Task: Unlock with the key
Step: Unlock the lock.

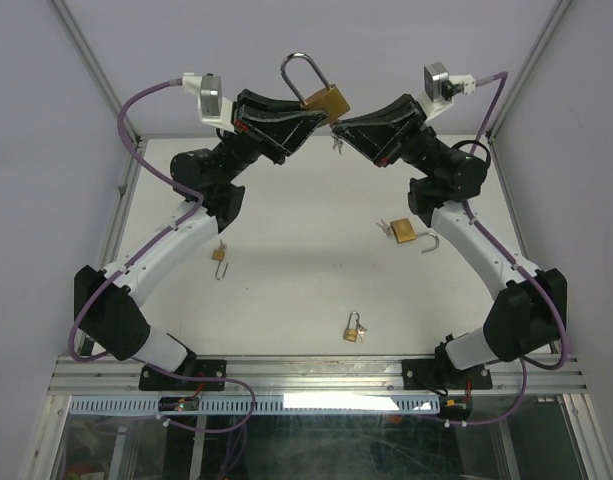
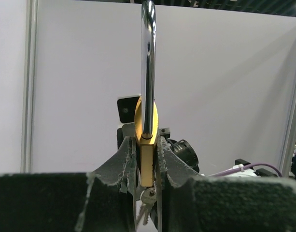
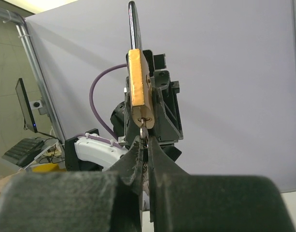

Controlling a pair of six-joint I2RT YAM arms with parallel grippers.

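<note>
A: Where's the padlock [image 1: 327,102]?
B: Held up in the air, well above the tabletop [image 1: 306,200], where the two arms meet. The left claw [image 1: 308,118] is clamped on its brass body. The shackle [image 1: 300,70] points up and looks seated.
A: And the key?
B: The key [image 3: 143,123] sticks out of the bottom of the lock. The right claw [image 3: 144,145] is pinched together on it, just under the body.
A: What differs between views?
B: Left wrist view has the lock edge-on, with fingers [image 2: 119,162] flat against both faces. Spare keys [image 2: 146,200] dangle below it. Right wrist view best shows the keyhole end, and the left claw sits behind the lock. Only the top view shows three more locks lying on the tabletop. An open lock [image 1: 406,232] is near the right arm. A small lock [image 1: 219,254] is by the left arm. A third lock [image 1: 353,328] is front centre.
</note>
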